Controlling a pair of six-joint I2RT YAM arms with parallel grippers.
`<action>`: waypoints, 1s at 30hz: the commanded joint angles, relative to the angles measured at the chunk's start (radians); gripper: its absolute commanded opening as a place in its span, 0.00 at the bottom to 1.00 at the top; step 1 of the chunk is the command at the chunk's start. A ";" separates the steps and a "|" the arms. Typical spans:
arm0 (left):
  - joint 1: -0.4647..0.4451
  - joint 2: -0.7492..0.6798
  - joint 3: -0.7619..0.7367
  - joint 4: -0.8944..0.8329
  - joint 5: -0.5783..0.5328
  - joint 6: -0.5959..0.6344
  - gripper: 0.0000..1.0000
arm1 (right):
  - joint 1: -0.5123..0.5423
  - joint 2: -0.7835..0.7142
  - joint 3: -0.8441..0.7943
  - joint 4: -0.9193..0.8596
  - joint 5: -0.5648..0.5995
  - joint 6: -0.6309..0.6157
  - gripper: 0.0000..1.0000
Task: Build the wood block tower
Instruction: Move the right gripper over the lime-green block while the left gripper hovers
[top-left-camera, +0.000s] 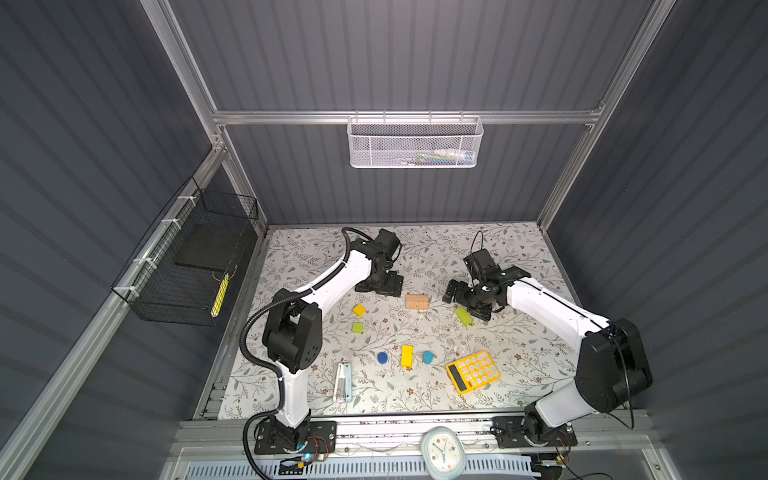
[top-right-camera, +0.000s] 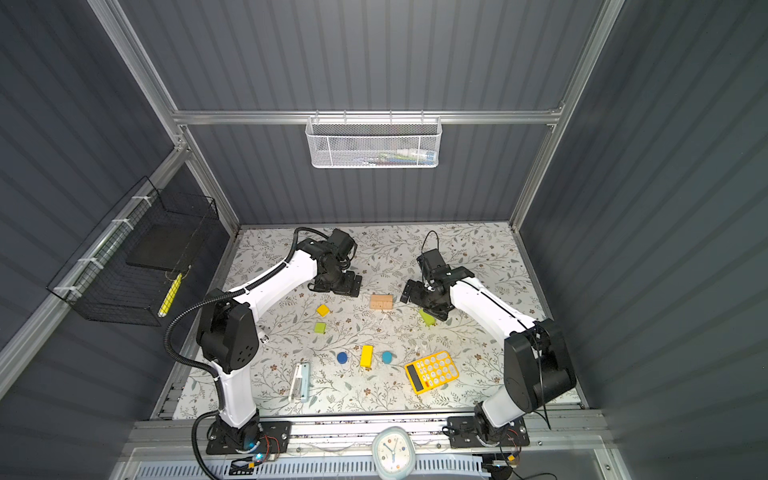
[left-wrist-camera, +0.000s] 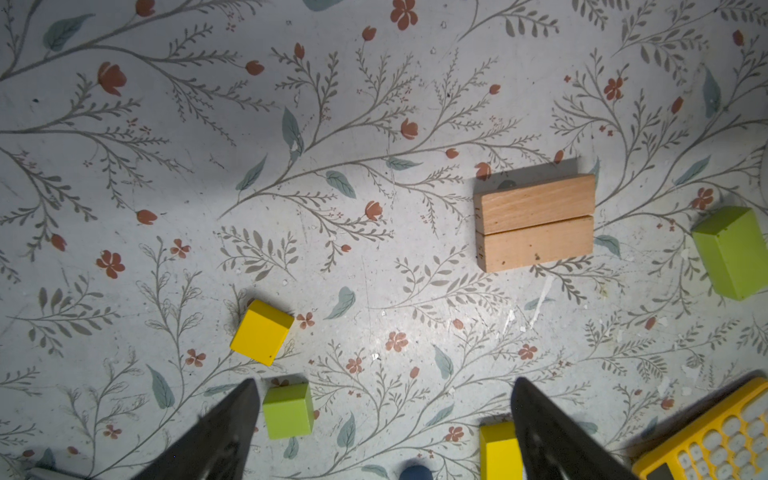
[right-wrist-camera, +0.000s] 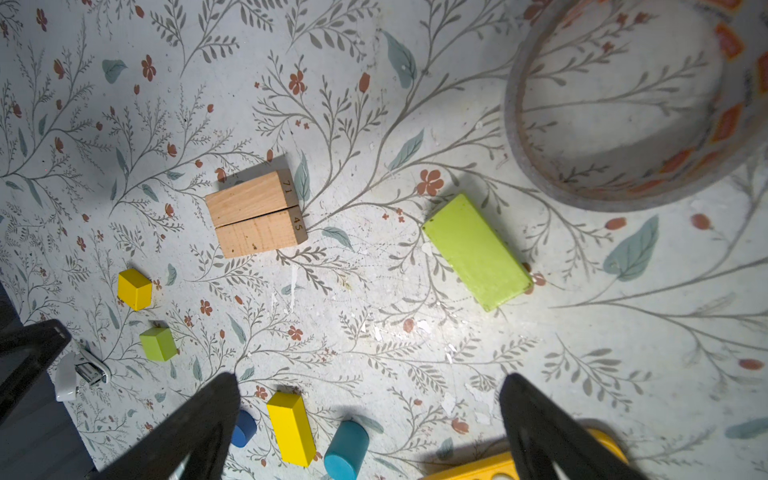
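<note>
The blocks lie loose on the floral table. Two tan wooden bars (top-left-camera: 417, 302) rest side by side near the middle back. A yellow cube (top-left-camera: 359, 310) and a lime-green cube (top-left-camera: 358, 328) sit to their left. A lime-green bar (top-left-camera: 463, 316) lies to their right. Nearer the front, a yellow bar (top-left-camera: 407, 356) lies between a dark blue cylinder (top-left-camera: 382, 357) and a teal cylinder (top-left-camera: 427, 356). My left gripper (left-wrist-camera: 384, 384) hangs open above the table, left of the tan bars (left-wrist-camera: 536, 222). My right gripper (right-wrist-camera: 370, 380) hangs open beside the lime-green bar (right-wrist-camera: 478, 251). Neither holds anything.
A yellow calculator (top-left-camera: 473, 371) lies at the front right. A white stapler (top-left-camera: 343, 381) lies at the front left. In the right wrist view a clear tape roll (right-wrist-camera: 598, 197) sits close to the lime-green bar. A clock (top-left-camera: 442, 453) stands on the front rail.
</note>
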 joint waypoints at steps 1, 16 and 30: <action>0.007 -0.001 -0.016 -0.012 0.020 -0.010 0.95 | -0.001 -0.010 -0.026 -0.008 0.010 0.022 0.99; 0.011 -0.001 -0.033 0.012 0.039 -0.034 0.95 | -0.016 0.068 -0.013 -0.013 0.042 -0.025 0.99; 0.014 0.006 -0.036 0.012 0.043 -0.033 0.95 | -0.039 0.140 -0.015 0.032 0.039 -0.069 0.99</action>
